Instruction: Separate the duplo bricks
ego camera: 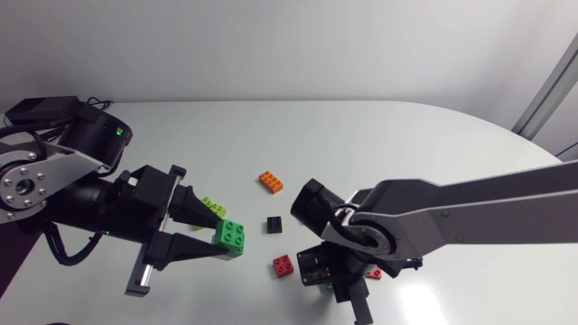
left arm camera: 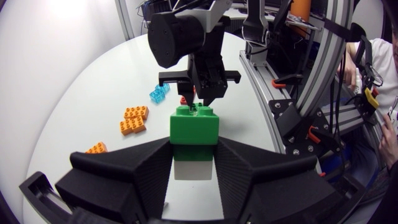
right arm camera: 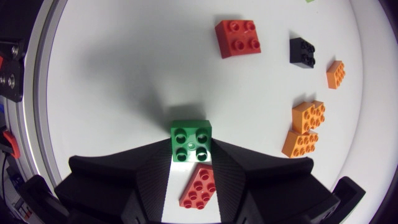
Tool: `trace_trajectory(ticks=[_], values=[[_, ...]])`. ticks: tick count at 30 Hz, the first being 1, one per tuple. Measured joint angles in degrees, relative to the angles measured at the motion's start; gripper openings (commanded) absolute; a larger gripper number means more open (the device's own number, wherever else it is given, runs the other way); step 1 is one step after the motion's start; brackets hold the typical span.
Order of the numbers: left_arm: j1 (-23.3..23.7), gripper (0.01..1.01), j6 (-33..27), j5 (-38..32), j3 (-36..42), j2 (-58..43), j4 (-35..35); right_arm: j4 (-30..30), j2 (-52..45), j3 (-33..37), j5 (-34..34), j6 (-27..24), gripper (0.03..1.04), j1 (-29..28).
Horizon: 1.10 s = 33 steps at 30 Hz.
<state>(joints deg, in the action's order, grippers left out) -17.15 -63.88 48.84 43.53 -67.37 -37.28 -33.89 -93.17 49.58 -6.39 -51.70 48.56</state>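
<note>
Split isn't done: left claw [left arm camera: 194, 155] clamps green brick [left arm camera: 194, 127], right claw [right arm camera: 191, 157] at 4 o'clock clamps second brick [right arm camera: 191, 138]; next, pull apart

I count three orange bricks [right arm camera: 336, 73] [right arm camera: 308, 115] [right arm camera: 300, 142], two red bricks [right arm camera: 238, 37] [right arm camera: 199, 185] and two green bricks [ego camera: 230, 236] [right arm camera: 191, 140]. Black brick [right arm camera: 303, 51], lime brick [ego camera: 214, 206] and light blue brick [left arm camera: 158, 92]: one of each.

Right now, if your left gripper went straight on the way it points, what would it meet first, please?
Likely my right gripper, holding a second green brick, straight ahead of the left gripper and the green brick in its fingers. Travelling low, a red brick might come first; depth is unclear.
</note>
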Motion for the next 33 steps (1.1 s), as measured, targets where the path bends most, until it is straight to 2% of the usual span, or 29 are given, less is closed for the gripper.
trace_trajectory(ticks=[6, 9, 12, 16, 18, 22, 24, 28, 33], values=[[-0.2, 0.318, 0.0, -0.04, 0.0, 0.0, 0.0, 1.05, -0.02, -0.24, 0.0, 0.02, 0.21, 1.6], [-0.2, 0.318, 0.0, -0.26, -0.02, 0.11, 0.0, 1.07, -0.02, -0.24, -0.04, 0.04, 0.46, 2.1], [-0.2, 0.318, 0.0, -0.79, -0.02, 0.52, 0.0, 1.05, -0.02, -0.24, 0.0, 0.07, 0.57, 2.12], [-0.17, 0.318, 0.0, -0.85, -0.02, 0.96, 0.0, 1.05, 0.02, -0.24, 0.13, 0.24, 0.86, 2.14], [-0.17, 0.318, 0.0, -0.85, -0.02, 1.05, 0.0, 1.03, 0.39, -0.24, 0.15, 0.24, 0.93, 2.12], [-0.2, 0.318, 0.0, -0.85, -0.02, 1.31, 0.0, -0.42, 4.37, 0.13, 0.72, 0.22, 0.95, 1.4], [-0.28, 0.318, 0.0, -0.83, -0.02, 1.44, 0.0, -2.03, 7.52, 1.31, 3.39, 0.24, 0.95, -0.2], [-1.07, 0.318, 0.0, -0.85, -0.02, 1.49, 0.0, -5.05, 13.55, 7.48, 12.57, 1.44, 0.95, -4.98], [-2.78, 0.318, 0.02, -1.07, -0.04, 1.49, 0.0, -5.16, 16.7, 15.19, 22.53, 4.72, 0.95, -8.81]])
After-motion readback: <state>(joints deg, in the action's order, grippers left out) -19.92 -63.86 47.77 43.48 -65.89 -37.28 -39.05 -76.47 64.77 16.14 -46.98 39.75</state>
